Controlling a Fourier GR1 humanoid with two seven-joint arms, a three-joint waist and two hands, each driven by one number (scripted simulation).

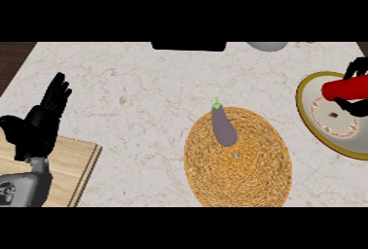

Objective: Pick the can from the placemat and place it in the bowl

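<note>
A red can [346, 88] lies on its side over the bowl [312, 119] at the right edge, with my right hand [356, 71] curled round it; black fingers [352, 106] show above and below the can. The bowl is white inside with a yellow-green rim. The round woven placemat [241, 168] sits in the middle front, and a purple eggplant [224, 127] with a green stem lies on its upper left part. My left hand [39, 124] rests open at the left, fingers pointing up.
A wooden cutting board [75, 163] lies at the lower left under my left forearm. A dark object [188, 45] and a pale rounded object [267, 45] stand at the counter's far edge. Dark floor shows past the counter's left edge.
</note>
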